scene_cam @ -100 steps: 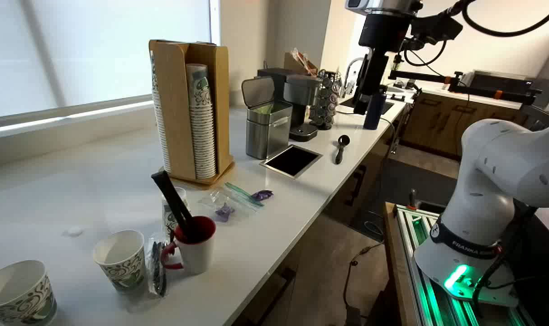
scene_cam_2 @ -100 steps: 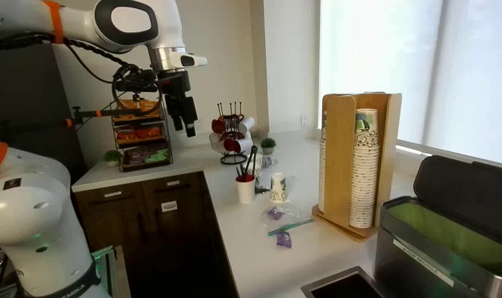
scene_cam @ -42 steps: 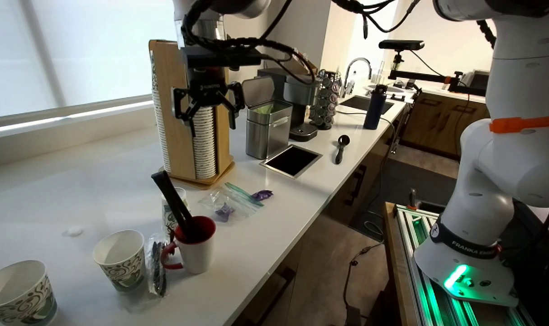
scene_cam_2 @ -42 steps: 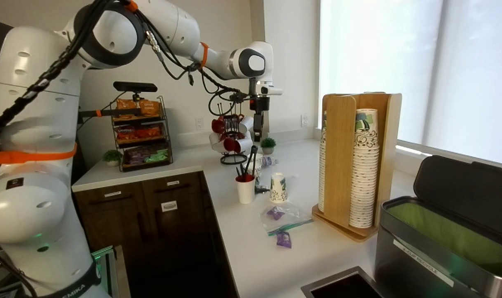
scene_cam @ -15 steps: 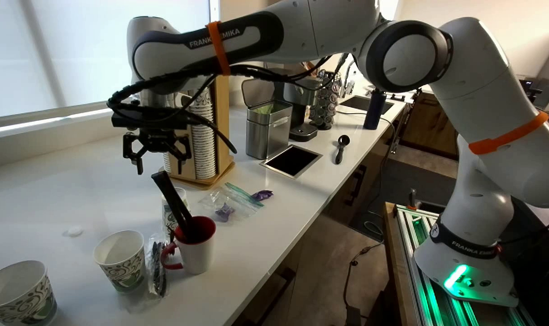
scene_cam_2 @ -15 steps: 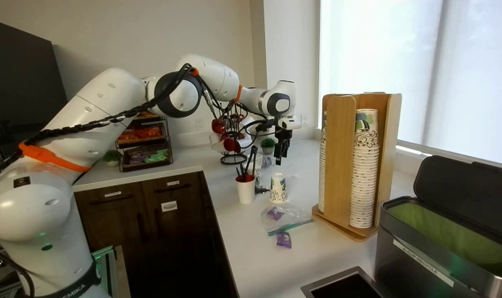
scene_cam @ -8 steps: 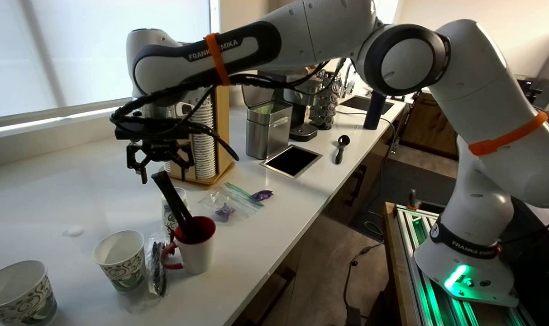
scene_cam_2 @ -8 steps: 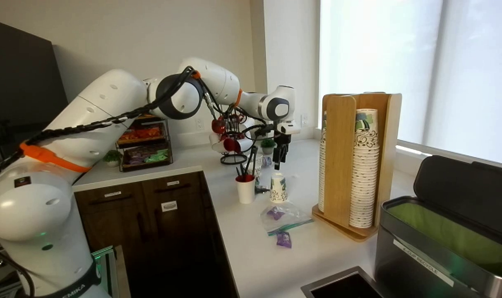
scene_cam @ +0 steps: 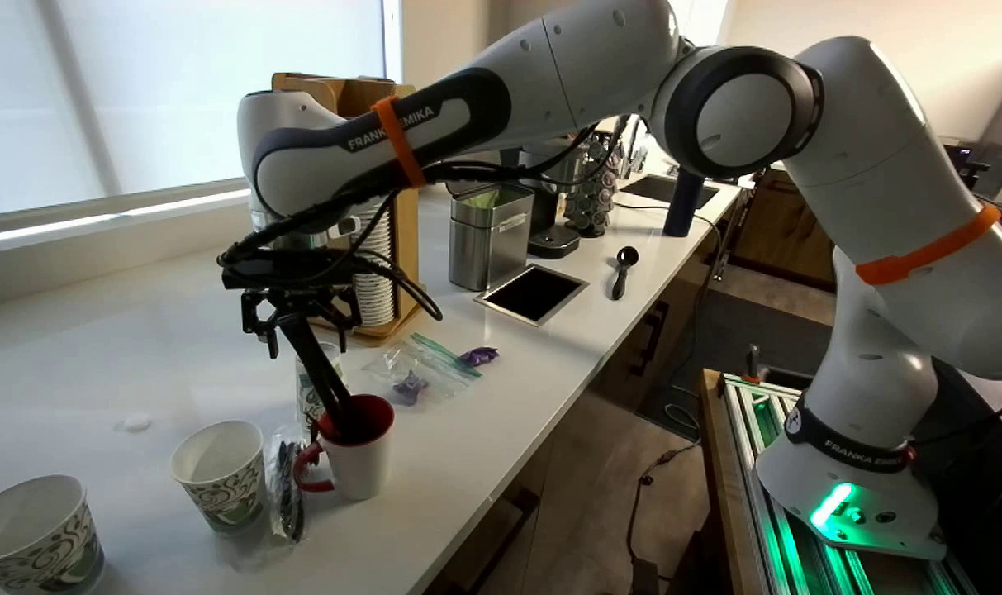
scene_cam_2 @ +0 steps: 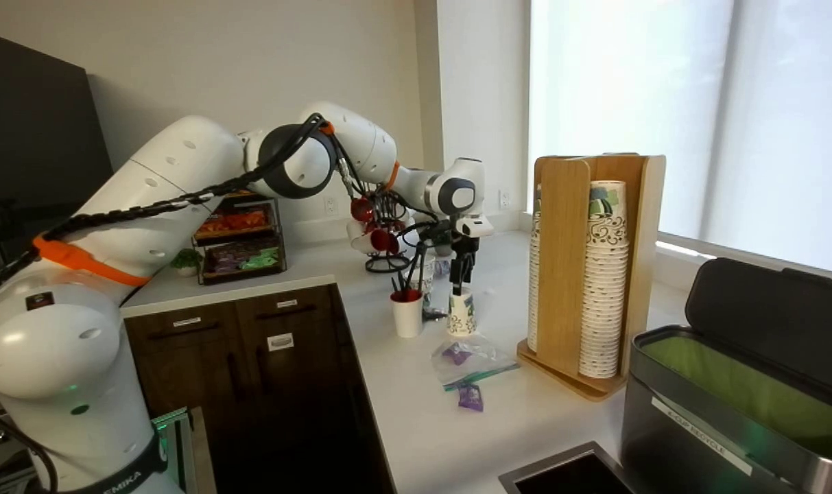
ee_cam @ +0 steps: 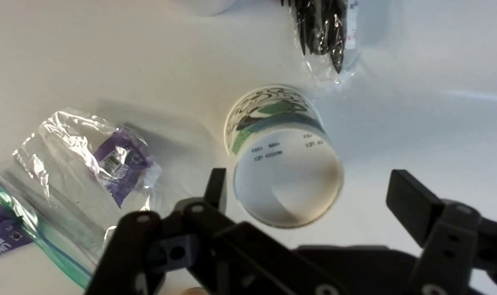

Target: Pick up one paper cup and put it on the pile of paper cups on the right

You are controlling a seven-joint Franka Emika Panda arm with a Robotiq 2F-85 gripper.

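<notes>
Patterned paper cup [scene_cam: 46, 537], single, mouth up, nearest in an exterior view. Another patterned cup [scene_cam: 222, 479], likewise mouth up, just beside a clear packet [scene_cam: 286, 487] of black utensils. White mug [scene_cam: 362, 464], red inside, containing long black handles [scene_cam: 325, 372]. Next, upturned paper cup [ee_cam: 287, 176], standing rim-down on the surface [scene_cam: 137, 355], between fingers [ee_cam: 414, 205] spread wide, with visible gap either side in the wrist view; nothing held. Clear zip bag [scene_cam: 430, 368] with purple packet [scene_cam: 410, 387]. Farther, pile of paper cups [scene_cam_2: 604, 309], nested, in slot of tall light-wood holder [scene_cam_2: 563, 274]. Beyond, metal bin [scene_cam: 491, 244]; farthest, dark blue bottle [scene_cam: 684, 205].
</notes>
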